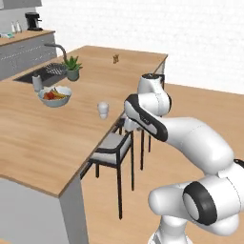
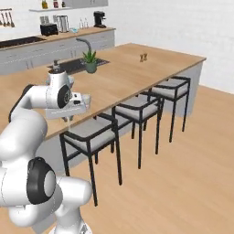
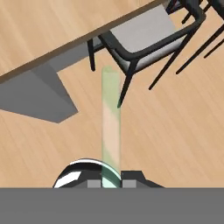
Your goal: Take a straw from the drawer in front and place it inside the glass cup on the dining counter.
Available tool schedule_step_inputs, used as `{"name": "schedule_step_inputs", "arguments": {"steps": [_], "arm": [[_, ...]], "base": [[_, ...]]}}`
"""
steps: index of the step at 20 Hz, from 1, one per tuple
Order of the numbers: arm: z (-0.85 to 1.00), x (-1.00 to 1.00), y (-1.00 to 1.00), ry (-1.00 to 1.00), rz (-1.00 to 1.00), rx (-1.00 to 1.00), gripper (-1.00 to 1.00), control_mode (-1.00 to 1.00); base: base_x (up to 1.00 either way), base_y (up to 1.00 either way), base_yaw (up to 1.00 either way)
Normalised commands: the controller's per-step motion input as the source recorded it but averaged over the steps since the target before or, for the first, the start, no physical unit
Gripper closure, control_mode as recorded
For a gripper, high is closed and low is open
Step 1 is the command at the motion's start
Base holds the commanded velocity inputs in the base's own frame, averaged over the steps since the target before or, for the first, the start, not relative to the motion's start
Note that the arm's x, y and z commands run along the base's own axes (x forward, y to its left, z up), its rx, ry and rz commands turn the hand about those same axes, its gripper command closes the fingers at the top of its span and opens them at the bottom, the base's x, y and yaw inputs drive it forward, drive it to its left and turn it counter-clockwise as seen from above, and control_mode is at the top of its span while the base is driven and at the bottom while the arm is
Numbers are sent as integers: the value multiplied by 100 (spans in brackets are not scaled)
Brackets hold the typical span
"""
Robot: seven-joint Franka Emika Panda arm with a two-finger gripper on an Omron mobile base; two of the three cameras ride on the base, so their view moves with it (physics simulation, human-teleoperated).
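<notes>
In the hand view the fingers (image 3: 110, 183) are mostly cut off at the bottom edge, but they are squeezed together on a pale green see-through straw (image 3: 110, 127) that sticks out straight from between them over the wood floor (image 3: 175, 127). Farther off, a black stool (image 3: 148, 41) stands by the surface (image 1: 43, 138). The glass cup (image 1: 103, 109) sits on it, near its edge.

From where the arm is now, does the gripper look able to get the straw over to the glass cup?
Probably yes. The gripper, shut on the straw, sits by the dining counter edge; the glass cup stands near that edge with bare wood around it.
</notes>
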Motion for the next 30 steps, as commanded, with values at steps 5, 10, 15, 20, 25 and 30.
{"name": "schedule_step_inputs", "arguments": {"steps": [5,10,15,20,25,30], "arm": [[0,0,0,0,0,0,100,100],[0,0,0,0,0,0,100,100],[0,0,0,0,0,0,100,100],[0,0,0,0,0,0,100,100],[0,0,0,0,0,0,100,100],[0,0,0,0,0,0,100,100]], "base": [[44,-73,55],[34,-75,56],[32,-78,55],[40,-82,52],[71,-73,43],[100,-21,22]]}}
